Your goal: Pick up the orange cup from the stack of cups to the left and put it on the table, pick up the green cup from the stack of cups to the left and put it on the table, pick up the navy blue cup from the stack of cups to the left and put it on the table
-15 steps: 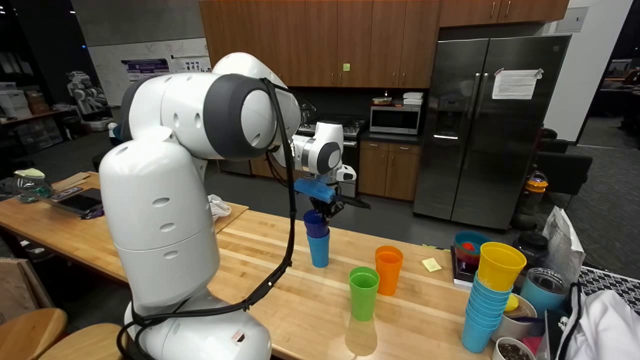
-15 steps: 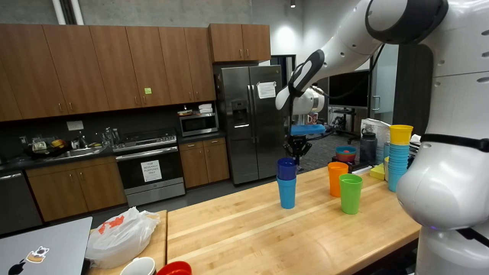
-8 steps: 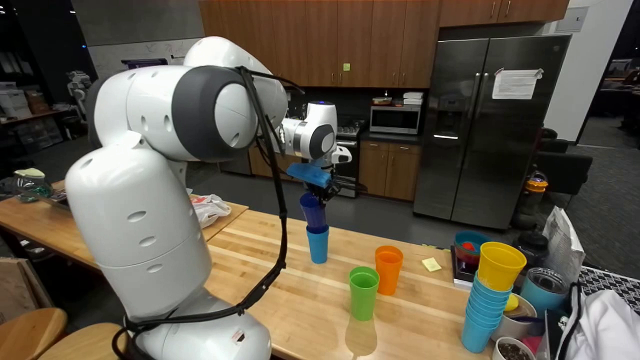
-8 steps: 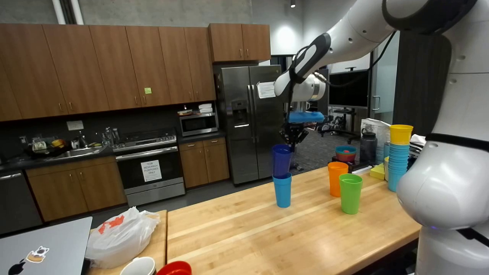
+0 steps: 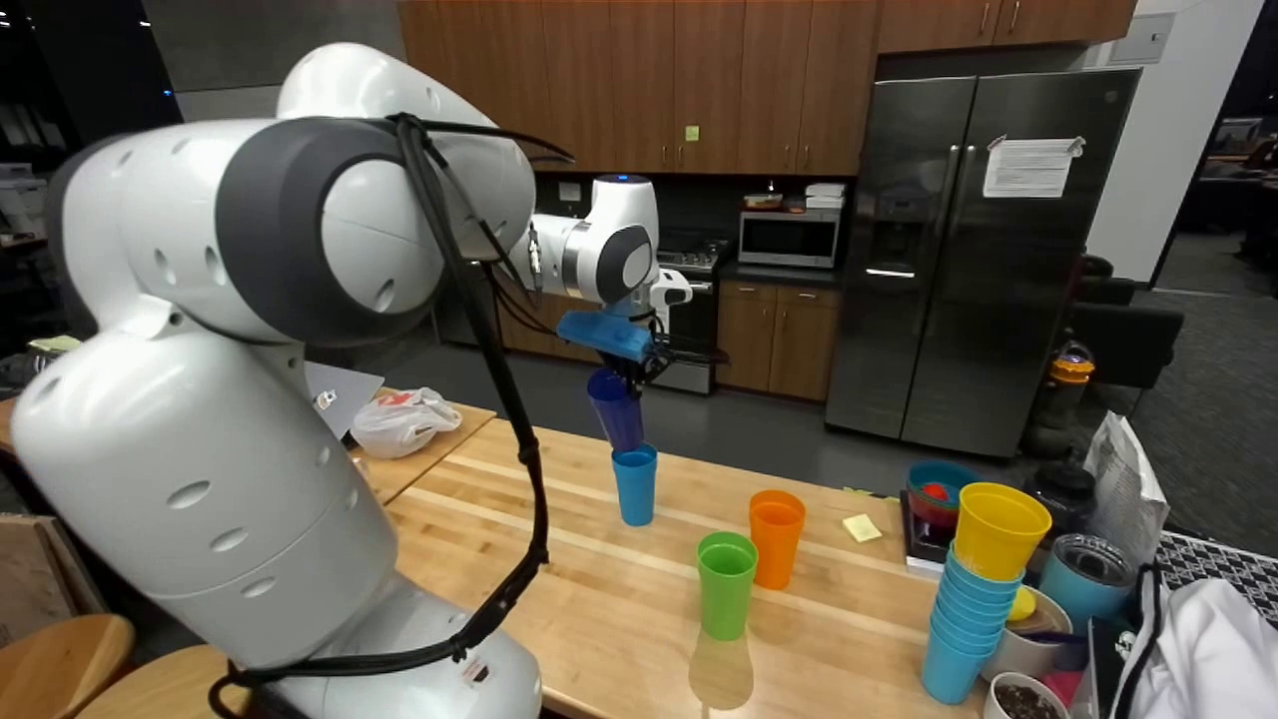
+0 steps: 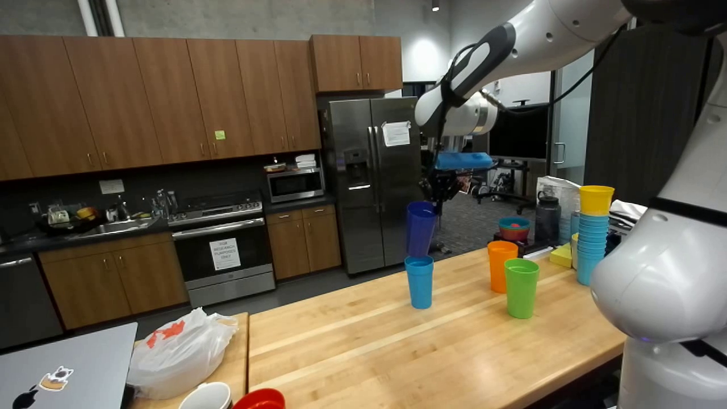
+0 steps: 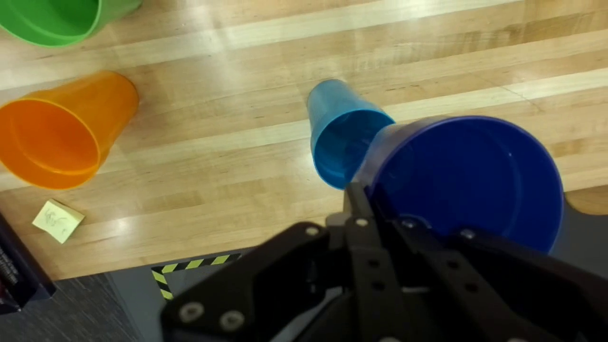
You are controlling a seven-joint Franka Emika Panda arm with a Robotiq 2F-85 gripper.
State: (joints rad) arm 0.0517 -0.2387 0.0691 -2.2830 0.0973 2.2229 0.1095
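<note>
My gripper (image 7: 368, 192) is shut on the near wall of the navy blue cup (image 7: 475, 171), one finger inside and one outside. In both exterior views that cup (image 5: 615, 411) (image 6: 420, 230) hangs a little tilted above an upright light-blue cup (image 5: 635, 487) (image 6: 420, 283), what stands where the stack of cups was. Its base is about level with the lower rim; whether they touch I cannot tell. The orange cup (image 5: 776, 549) (image 7: 111, 102) and the green cup (image 5: 726, 589) (image 6: 521, 289) stand upright and apart on the table (image 6: 352, 341).
A tall light-blue stack (image 5: 970, 619) topped by a yellow cup (image 5: 1001, 524) stands at one end, among bowls, a bottle and a tumbler. A sticky note (image 5: 861, 528) lies past the orange cup. At the opposite end are a plastic bag (image 6: 179, 355) and a red bowl (image 6: 260, 399).
My gripper has risen with the navy blue cup, drawing it up out of the light-blue cup. The light-blue cup shifted slightly early on; the orange and green cups have not moved.
</note>
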